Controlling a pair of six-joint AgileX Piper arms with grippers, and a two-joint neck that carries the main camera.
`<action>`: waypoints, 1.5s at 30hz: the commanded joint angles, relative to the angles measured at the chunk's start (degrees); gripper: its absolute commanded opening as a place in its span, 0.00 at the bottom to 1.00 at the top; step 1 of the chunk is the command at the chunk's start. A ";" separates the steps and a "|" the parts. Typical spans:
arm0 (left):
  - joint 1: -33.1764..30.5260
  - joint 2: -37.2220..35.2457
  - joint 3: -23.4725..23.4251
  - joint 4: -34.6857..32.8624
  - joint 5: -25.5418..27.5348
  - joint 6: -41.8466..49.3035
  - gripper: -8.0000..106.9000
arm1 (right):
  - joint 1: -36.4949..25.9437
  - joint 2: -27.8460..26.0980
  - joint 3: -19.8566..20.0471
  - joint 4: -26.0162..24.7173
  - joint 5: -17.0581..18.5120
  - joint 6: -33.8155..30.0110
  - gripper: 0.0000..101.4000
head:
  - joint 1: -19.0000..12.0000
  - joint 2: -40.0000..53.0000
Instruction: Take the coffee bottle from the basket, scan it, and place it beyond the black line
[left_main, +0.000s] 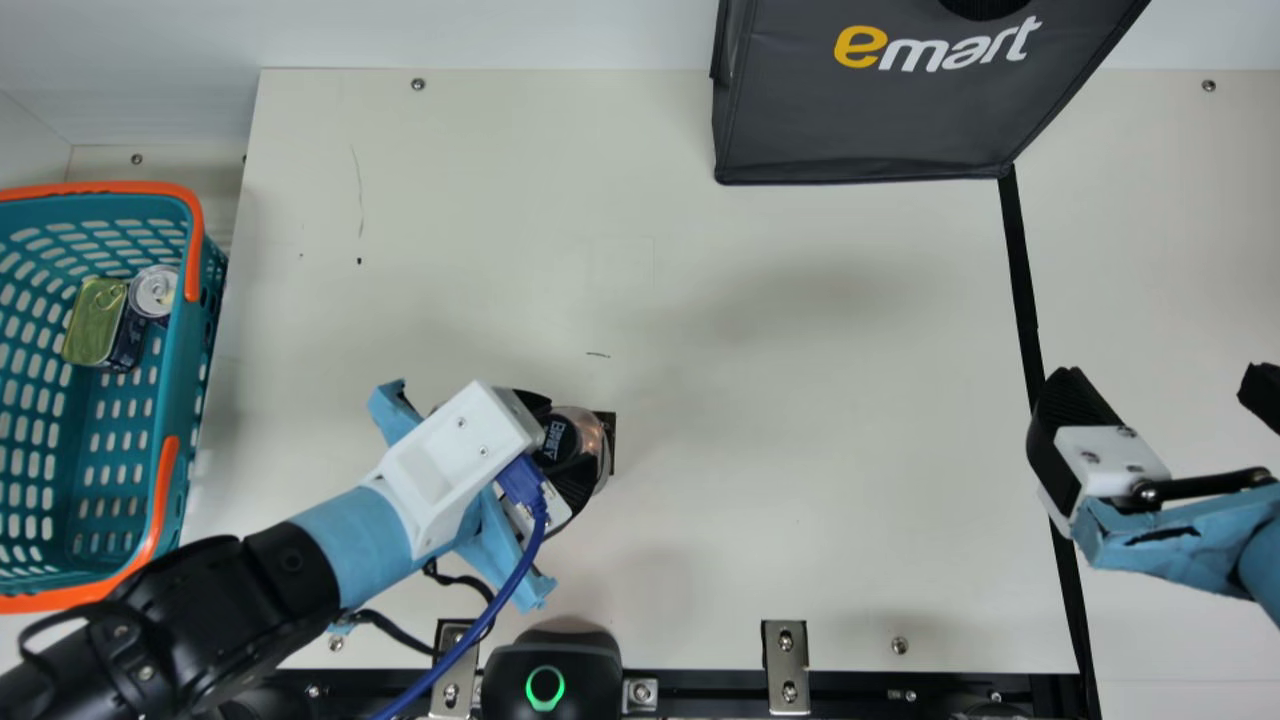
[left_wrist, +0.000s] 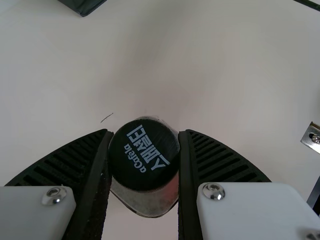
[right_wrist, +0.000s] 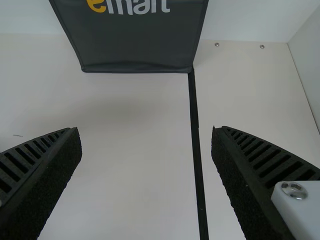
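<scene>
Cream table (left_main: 800, 330) lying beneath. Left gripper (left_main: 568, 442) grasping bottle (left_main: 597, 430) near cap (left_wrist: 144, 155), between basket (left_main: 180, 390) and black line (left_main: 1026, 310); right gripper (right_wrist: 146, 132) hanging released. Bottle probably proving stiff, smooth, moderately heavy, risking slip or pivot; firm hold probably belonging lower, around body (left_wrist: 150, 205).

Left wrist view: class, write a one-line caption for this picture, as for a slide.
The left gripper holds the dark-capped coffee bottle between its ribbed fingers, seen from above.
</scene>
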 joint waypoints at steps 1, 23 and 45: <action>0.17 0.11 0.28 -0.25 -0.21 0.35 0.16 | 0.00 0.00 0.00 0.00 0.00 0.00 0.90 | -1.48 0.09; 1.31 -3.07 -3.03 -2.12 5.39 3.04 0.16 | 0.00 0.00 0.00 0.00 0.00 0.00 0.90 | -1.48 0.09; -1.53 -2.24 -6.12 2.64 5.81 -3.21 0.16 | 0.00 0.00 0.00 0.00 0.00 0.00 0.90 | -1.48 0.09</action>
